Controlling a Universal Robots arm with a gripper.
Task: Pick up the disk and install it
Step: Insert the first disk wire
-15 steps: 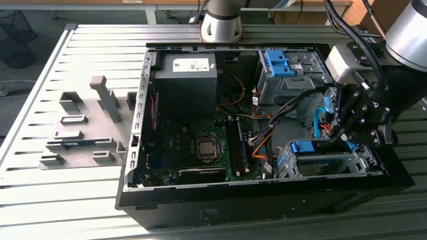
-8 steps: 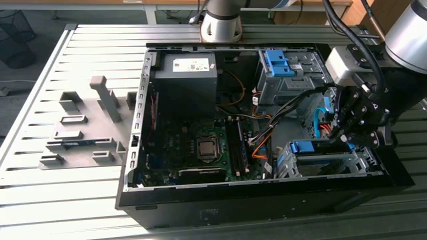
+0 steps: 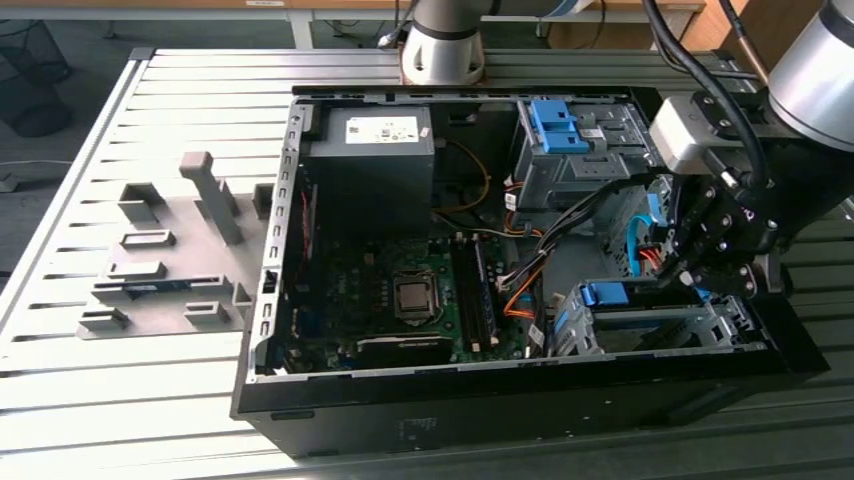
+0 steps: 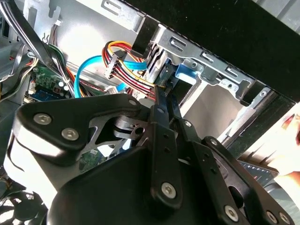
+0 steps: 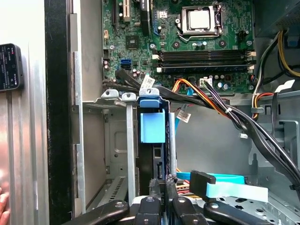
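Note:
The disk stands on edge in the lower drive cage of the open computer case, near the exterior view's right. Its blue frame shows at the cage's top, and again in both wrist views. Below the blue tab, the drive itself shows as a dark edge between the cage rails. My gripper hangs over that cage. Its black fingers are drawn together, nearly shut, with the tips right at the end of the disk. The thin edge of the disk's frame is held between them.
A second blue frame sits in the upper cage. Cable bundles and a blue flat cable run close beside the gripper. The motherboard and dark power supply lie further in. A hand rests outside the case wall. Grey fixtures stand on the table.

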